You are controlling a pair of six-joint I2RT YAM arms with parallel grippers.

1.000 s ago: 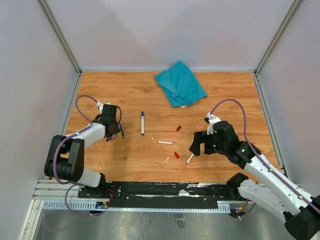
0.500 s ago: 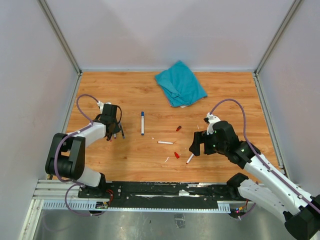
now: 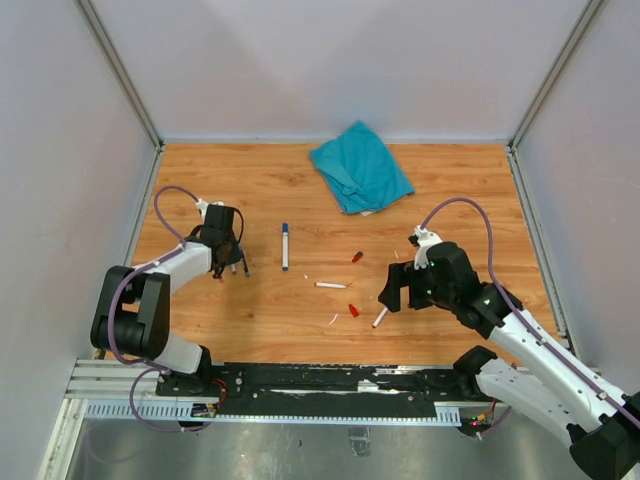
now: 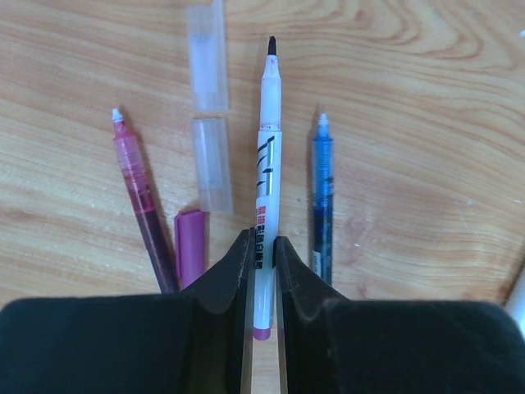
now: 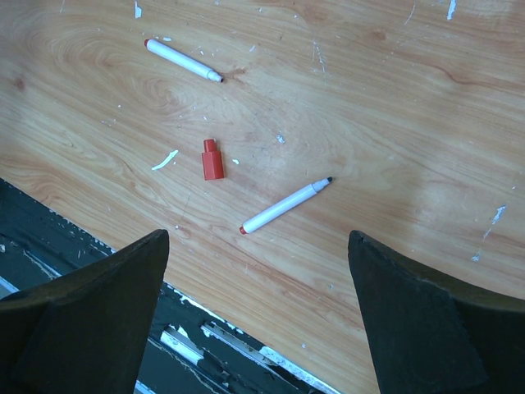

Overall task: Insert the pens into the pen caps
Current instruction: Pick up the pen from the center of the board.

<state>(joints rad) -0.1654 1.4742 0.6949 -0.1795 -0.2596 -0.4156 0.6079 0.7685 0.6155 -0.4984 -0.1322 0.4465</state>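
My left gripper (image 4: pixel 262 246) is shut on a white pen (image 4: pixel 267 164) with a dark tip and a purple end, which lies flat on the wood and points away from me. A purple pen cap (image 4: pixel 190 242) lies just left of the fingers. In the top view this gripper (image 3: pixel 228 262) is at the table's left. My right gripper (image 5: pixel 258 238) hangs open above a white pen with a red end (image 5: pixel 285 205). A red pen cap (image 5: pixel 212 160) and another white pen (image 5: pixel 182 60) lie beyond. A second red cap (image 3: pixel 357 257) sits farther back.
A pink-barrelled pen (image 4: pixel 139 197), a blue one (image 4: pixel 323 189) and two clear caps (image 4: pixel 212 160) flank the held pen. A pen with a blue cap (image 3: pixel 285 245) lies mid-table. A teal cloth (image 3: pixel 360 166) is at the back. The black base rail (image 5: pixel 123 328) runs below the right gripper.
The left jaws have closed in on the white pen. The right arm and the loose pens and caps have not moved.
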